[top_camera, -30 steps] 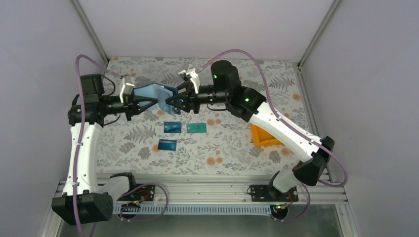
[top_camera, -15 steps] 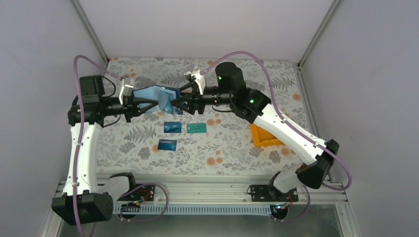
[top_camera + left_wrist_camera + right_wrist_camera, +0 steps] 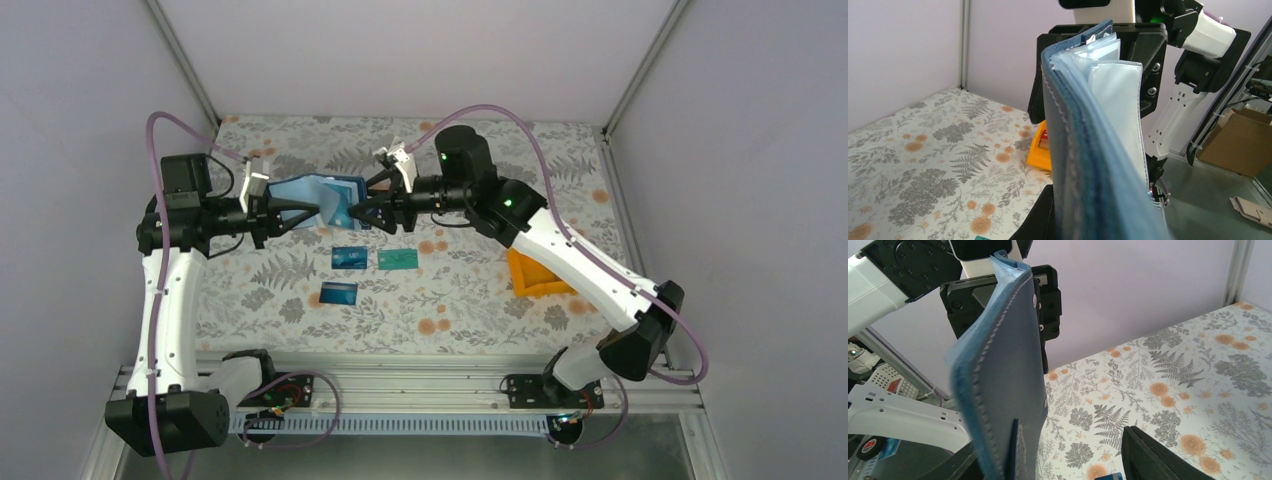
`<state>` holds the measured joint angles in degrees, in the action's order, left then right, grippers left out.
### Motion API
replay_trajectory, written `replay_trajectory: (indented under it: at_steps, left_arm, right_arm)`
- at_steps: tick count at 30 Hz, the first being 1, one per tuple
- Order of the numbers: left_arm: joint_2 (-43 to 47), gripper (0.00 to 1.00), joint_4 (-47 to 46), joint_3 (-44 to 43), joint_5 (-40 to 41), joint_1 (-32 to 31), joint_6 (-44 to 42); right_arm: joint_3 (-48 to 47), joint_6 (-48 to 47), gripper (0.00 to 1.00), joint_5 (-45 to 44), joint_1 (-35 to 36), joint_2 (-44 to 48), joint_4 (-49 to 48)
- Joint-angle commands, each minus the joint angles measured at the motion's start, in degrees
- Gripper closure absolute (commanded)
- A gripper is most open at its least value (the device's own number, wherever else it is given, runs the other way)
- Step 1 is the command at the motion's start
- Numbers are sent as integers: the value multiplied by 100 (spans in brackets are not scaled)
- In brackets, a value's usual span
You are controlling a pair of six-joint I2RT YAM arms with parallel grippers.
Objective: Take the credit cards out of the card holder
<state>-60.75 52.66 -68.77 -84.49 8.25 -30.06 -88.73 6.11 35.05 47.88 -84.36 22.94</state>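
The flat blue card holder, dark navy outside and lighter blue inside, is clamped at one end by the left gripper. It is held on edge in the air above the far half of the flower-patterned bench, left of the middle. In the left wrist view pale pocket sleeves are seen fanned out from its inner side. The right gripper is set at the holder's other end with its jaws parted. In the right wrist view the navy cover is seen between them, and a clear gap is left to the one finger in sight, so nothing is gripped there.

Three thin plastic cards are laid flat on the bench near its middle, nearer the near edge than the holder. A blue card and a teal-green card lie side by side, with a second blue card nearer the near edge. Their print is too small to be read.

An orange plastic bin is placed toward the right edge, partly hidden by the right arm.
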Motion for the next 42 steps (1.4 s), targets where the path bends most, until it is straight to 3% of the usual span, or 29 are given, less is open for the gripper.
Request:
replay_trajectory:
  at_steps: [1, 7, 9, 10, 13, 14, 17, 20, 25, 31, 35, 38, 42]
  left_arm:
    - [43, 98, 20, -134, -254, 34, -200]
    - [15, 98, -24, -116, -244, 53, -162]
    - [2, 98, -113, -83, -188, 69, -65]
    - [0, 92, -218, -51, -132, 71, 53]
    - [-5, 44, -603, 54, 227, 71, 512]
    - [-15, 33, -683, 91, 313, 78, 605]
    - [-12, 12, -778, 146, 314, 79, 720]
    - [-4, 0, -784, 95, 403, 78, 726]
    - [42, 0, -811, 114, 558, 80, 748]
    - [31, 0, -864, 142, 553, 80, 836]
    - [21, 3, -1001, 235, 539, 80, 1016]
    - [45, 4, -1358, 456, 756, 65, 1429]
    - [70, 0, -1889, 780, 2092, -63, 2047]
  right_arm:
    - [-278, 77, 43, 345, -25, -245, -134]
    - [-274, 200, 87, 499, -22, -339, -293]
    - [-320, 288, 95, 399, -24, -370, -239]
    - [-351, 332, 96, 285, -23, -385, -185]
    - [-435, 474, 96, -211, -32, -404, 78]
    - [-462, 530, 96, -502, -41, -412, 214]
    - [-687, 787, 96, -1477, -52, -555, 770]
    - [-1052, 1139, 96, -2818, -57, -795, 1586]
    - [-1386, 1568, 96, -4804, -55, -1284, 2613]
    - [-1947, 1596, 96, -5054, 84, -1851, 3010]
    - [-2337, 1578, 96, -4772, 281, -2138, 2984]
    - [-2471, 1574, 96, -4084, 338, -2246, 2722]
    - [-2520, 1717, 96, -3129, 447, -2247, 2160]
